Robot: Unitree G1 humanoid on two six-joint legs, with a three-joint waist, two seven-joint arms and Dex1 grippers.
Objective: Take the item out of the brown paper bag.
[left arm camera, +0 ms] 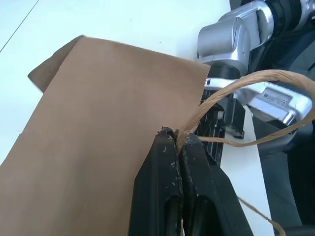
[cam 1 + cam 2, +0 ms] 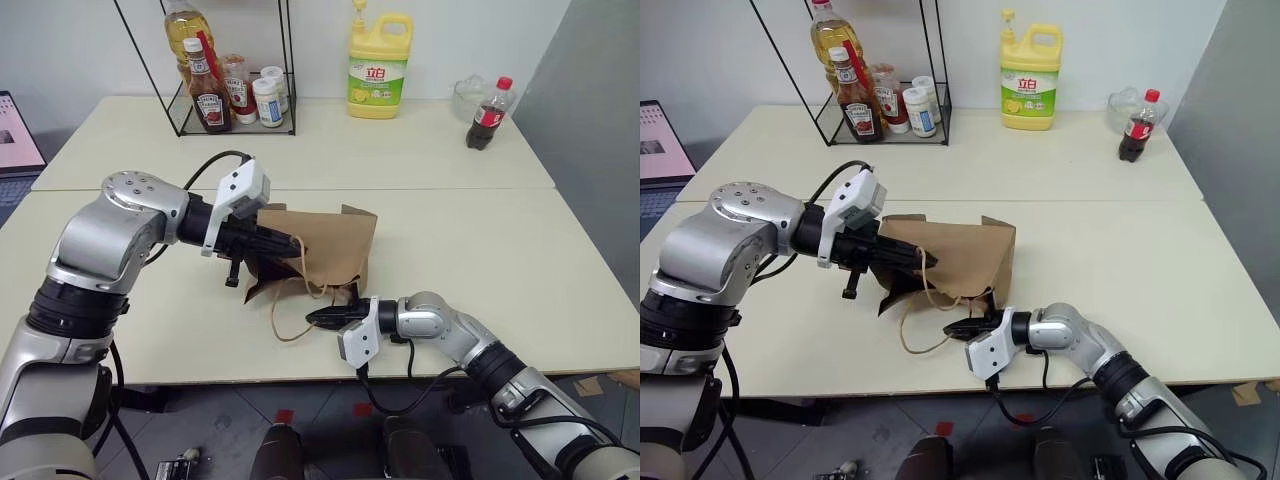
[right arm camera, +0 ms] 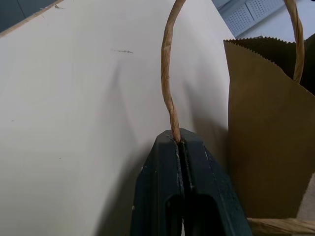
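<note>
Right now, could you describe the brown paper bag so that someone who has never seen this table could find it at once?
On the near table, close to its front edge, the brown paper bag lies between the two robot arms. The left hand and the right hand each pinch one of its thin twisted handles. It is the only plain paper thing; the bottles all stand far behind on the other table.

The left hand (image 1: 180, 142) has its two black fingers (image 1: 157, 182) pressed together on a twisted paper handle (image 1: 246, 83) of the bag (image 1: 98, 123). The handle runs out from between the fingertips and arcs up in a loop. A flat brown side of the bag lies just beside the fingers, over the pale tabletop (image 1: 98, 19). Beyond the loop is the right arm (image 1: 236, 34), silver and black.
</note>
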